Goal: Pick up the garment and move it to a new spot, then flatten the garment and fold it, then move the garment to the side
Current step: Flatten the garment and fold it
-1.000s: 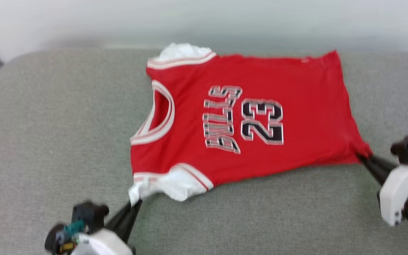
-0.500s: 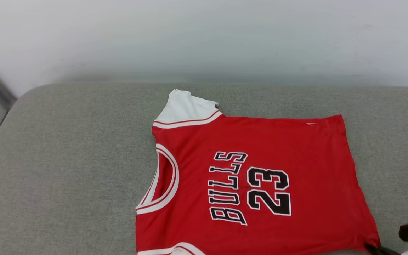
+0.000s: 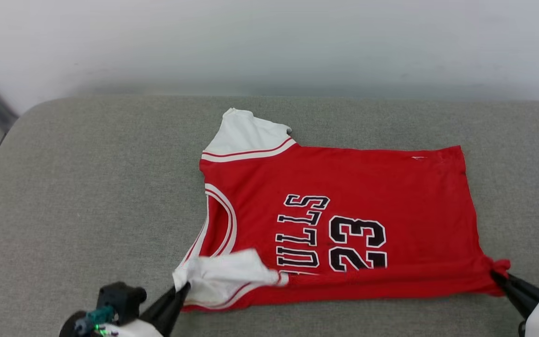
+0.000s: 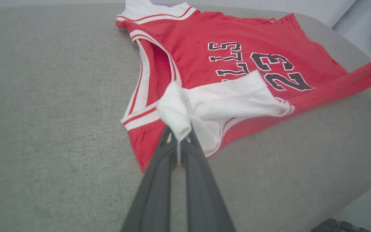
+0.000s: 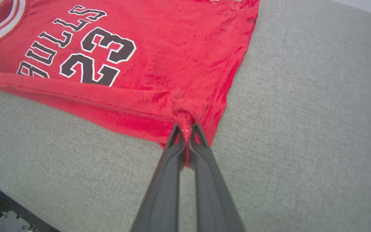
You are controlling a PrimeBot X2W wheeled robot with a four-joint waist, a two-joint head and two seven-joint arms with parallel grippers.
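- grey upholstered cushion [image 3: 87, 187]: broad and flat, it bore every item listed here; a pale wall [image 3: 269, 42] stood behind it.
- left gripper [image 3: 181, 288]: at the near left, jaws pressed together on the white near sleeve [image 3: 222, 276], which was lifted and turned over onto the red front.
- garment [image 3: 382, 182]: a red jersey, spread across the middle of the cushion, neck opening [image 3: 218, 224] to the left and hem to the right. the near edge was rolled up over the lower part of the lettering [image 3: 304, 229] and the number 23 [image 3: 357, 243]. the far white sleeve [image 3: 246, 133] lay flat.
- right gripper [image 3: 498, 277]: at the near right, jaws pinched tight on the near hem corner [image 3: 501, 267], with red cloth bunched at the tips.
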